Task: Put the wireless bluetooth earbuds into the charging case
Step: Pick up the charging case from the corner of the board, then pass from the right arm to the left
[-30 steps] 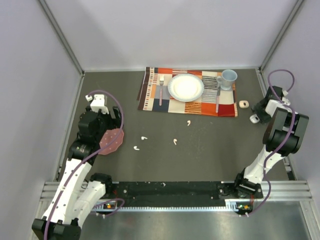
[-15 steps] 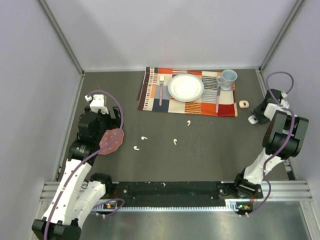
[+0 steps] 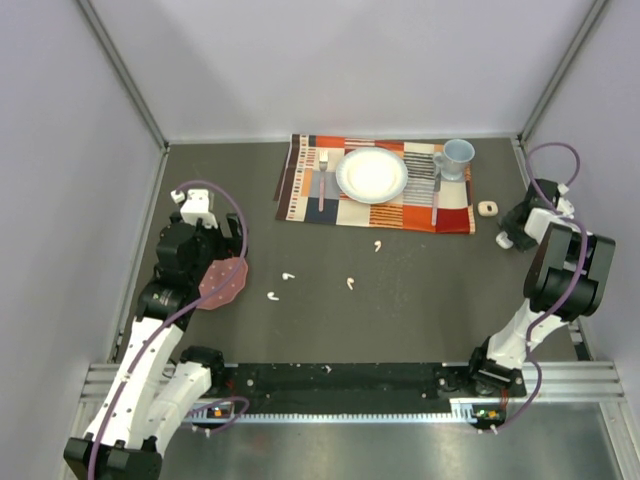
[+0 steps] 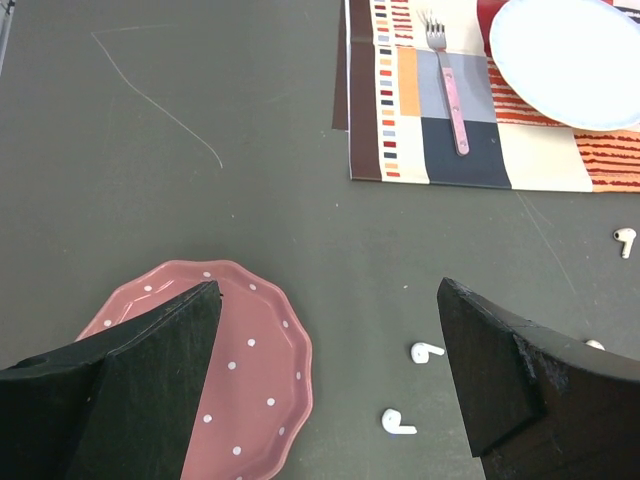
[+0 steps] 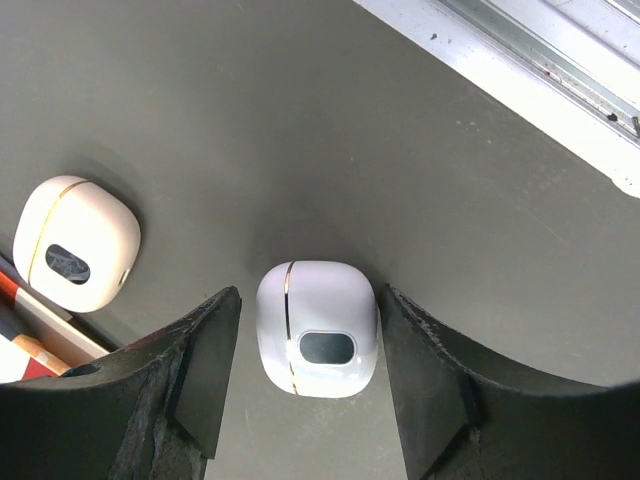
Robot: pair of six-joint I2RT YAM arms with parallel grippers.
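From above, the right gripper [image 3: 510, 236] has shifted slightly at the white rounded charging case [image 3: 506, 241], while four tiny white curved earbuds [image 3: 350, 283] lie scattered mid-table, well apart from it. Left wrist: the left gripper [image 4: 328, 300] gapes wide above the pink dotted plate [image 4: 270, 370] (nothing held), two buds just beside. Right wrist: jaws parted astride the closed case, so best centre it and squeeze gently, clear of the cream charging case [image 5: 77, 243].

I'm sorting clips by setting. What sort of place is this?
Probably a lab test cell, not a home: plain grey walls box in the table, robot arms are bolted to a metal rail, and the placemat with plate looks staged.
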